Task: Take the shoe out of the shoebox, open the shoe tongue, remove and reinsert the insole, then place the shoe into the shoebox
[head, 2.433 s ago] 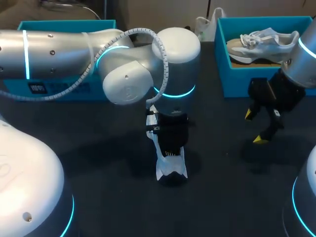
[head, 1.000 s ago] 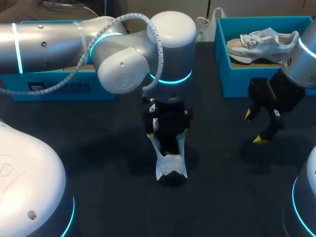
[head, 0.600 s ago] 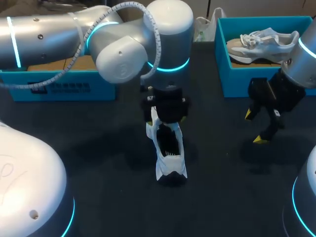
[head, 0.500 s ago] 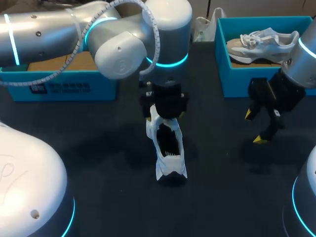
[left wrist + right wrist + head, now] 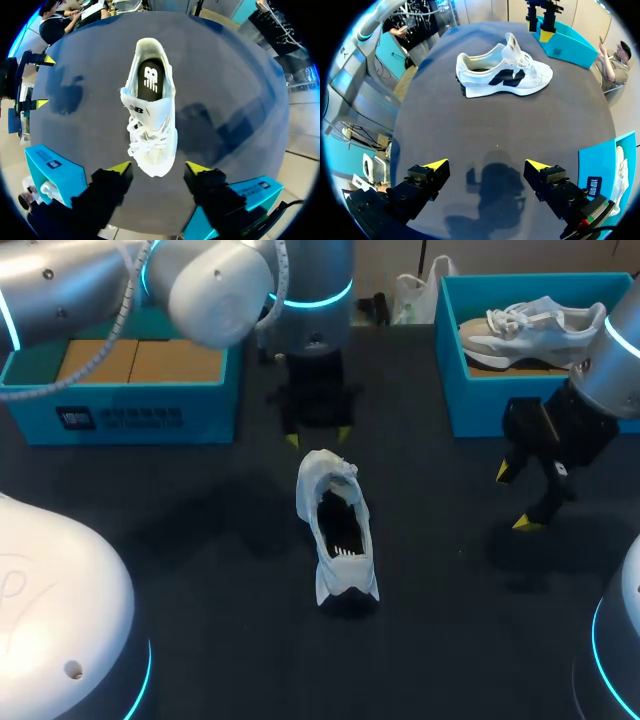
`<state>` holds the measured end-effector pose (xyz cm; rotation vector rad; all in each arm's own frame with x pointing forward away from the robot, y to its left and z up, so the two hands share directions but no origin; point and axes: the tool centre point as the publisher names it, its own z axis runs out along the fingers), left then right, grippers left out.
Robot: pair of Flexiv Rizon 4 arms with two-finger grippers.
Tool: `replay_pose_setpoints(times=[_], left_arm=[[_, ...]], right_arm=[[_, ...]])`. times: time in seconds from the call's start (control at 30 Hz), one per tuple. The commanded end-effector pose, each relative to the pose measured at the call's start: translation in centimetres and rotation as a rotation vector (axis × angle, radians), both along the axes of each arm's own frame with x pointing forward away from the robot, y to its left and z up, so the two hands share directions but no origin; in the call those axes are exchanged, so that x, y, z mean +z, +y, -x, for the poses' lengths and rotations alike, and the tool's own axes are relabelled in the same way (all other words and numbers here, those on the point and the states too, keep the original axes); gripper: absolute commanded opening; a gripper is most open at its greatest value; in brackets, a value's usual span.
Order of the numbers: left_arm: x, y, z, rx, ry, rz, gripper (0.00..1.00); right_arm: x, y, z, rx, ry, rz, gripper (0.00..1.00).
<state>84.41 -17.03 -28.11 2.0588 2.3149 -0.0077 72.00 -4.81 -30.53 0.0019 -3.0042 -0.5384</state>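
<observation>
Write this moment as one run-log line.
shoe: on table, insole inside | left pincer: open, empty | right pincer: open, empty

Two shoes in play: the white shoe (image 5: 337, 530) on the one tabletop (image 5: 200, 540), the grey shoe (image 5: 540, 328) boxed. Two teal shoeboxes, the left shoebox (image 5: 120, 418) and the right shoebox (image 5: 480, 405). Two grippers, the left gripper (image 5: 318, 437) and the right gripper (image 5: 514, 498), four yellow tips all told.

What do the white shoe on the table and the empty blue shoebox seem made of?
White shoe: likely matte mesh or textile, with smoother dark side overlays.
Empty blue shoebox: probably matte cardboard; thin flat walls, brown inner floor.
</observation>
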Motion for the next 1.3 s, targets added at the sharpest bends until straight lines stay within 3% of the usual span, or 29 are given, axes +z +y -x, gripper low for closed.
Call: replay_pose_setpoints(times=[0.03, 0.13, 0.3, 0.7, 1.03, 1.2, 1.3], left_arm=[[-0.3, -0.8, 0.1, -0.024, 0.0, -0.014, 0.47], [-0.5, -1.2, 0.4, -0.041, 0.0, -0.02, 0.38], [-1.1, -1.5, 1.0, -0.063, 0.019, -0.032, 0.33], [-2.6, -2.0, 3.3, -0.101, 0.106, -0.02, 0.32], [-3.9, -1.1, 6.3, -0.121, 0.183, -0.011, 0.33], [-4.0, -1.1, 7.3, -0.136, 0.195, -0.003, 0.32], [-2.9, -1.3, 7.3, -0.128, 0.161, 0.018, 0.33]], right_arm=[[0.0, 0.1, 0.0, -0.001, -0.001, 0.004, 1.0], [0.0, 0.1, 0.0, -0.001, -0.001, 0.004, 1.0], [0.0, 0.1, 0.0, -0.001, -0.001, 0.004, 1.0], [0.0, 0.1, 0.0, -0.001, -0.001, 0.004, 1.0], [0.0, 0.1, 0.0, -0.001, -0.001, 0.004, 1.0], [0.0, 0.1, 0.0, -0.001, -0.001, 0.004, 1.0], [0.0, 0.1, 0.0, -0.001, -0.001, 0.004, 1.0]])
